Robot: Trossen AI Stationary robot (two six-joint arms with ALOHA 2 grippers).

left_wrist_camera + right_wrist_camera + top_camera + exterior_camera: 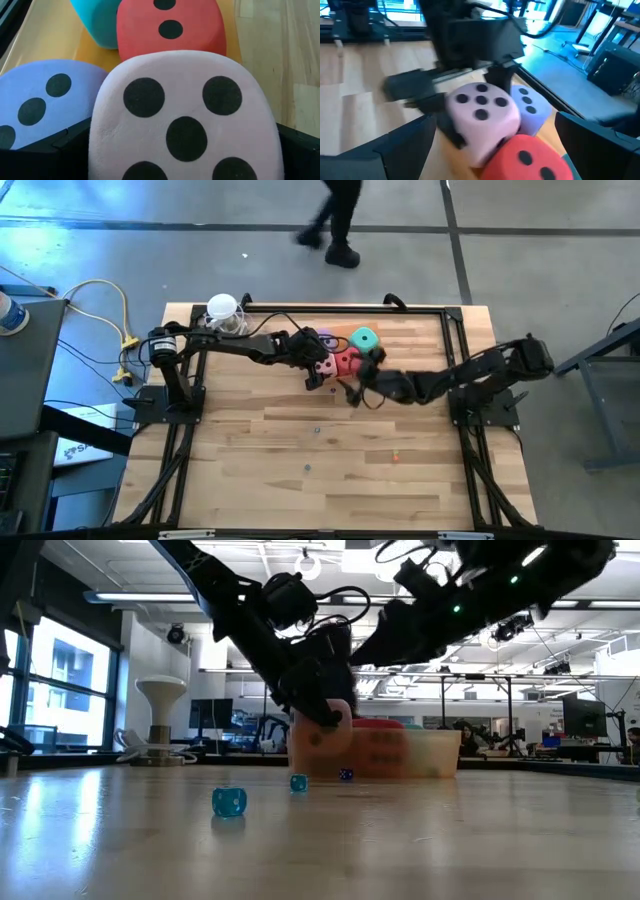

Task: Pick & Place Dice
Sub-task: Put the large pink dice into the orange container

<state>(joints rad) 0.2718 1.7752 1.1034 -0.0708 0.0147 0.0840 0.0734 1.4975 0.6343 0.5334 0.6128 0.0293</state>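
Four soft dice sit together at the shallow orange tray [340, 332] near the table's far middle: purple [326, 340], teal [365, 337], red [347, 362] and pink [323, 367]. My left gripper [317, 370] reaches in from the left and is open around the pink die [182, 120], with the purple die [40, 97], red die [170, 30] and teal die [97, 20] beyond it. My right gripper [353, 388] hangs open just on the near side of the red die [530, 155], looking at the pink die [480, 112] and touching nothing. My left gripper has the pink die between its two open fingers [45, 155], one beside each of two opposite side faces [102, 140], with the five-pip face toward the wrist. The fingers come slanting down from the table's left. Whether the die's underside rests on the tray, I cannot tell.
Tiny bead-like dice lie on the bare wood nearer the near edge [229, 802] [299, 783] [345, 775]. A white round object [222, 308] stands at the far left corner. A black frame [440, 308] runs along the table's far side. A person [338, 220] walks on the floor beyond.
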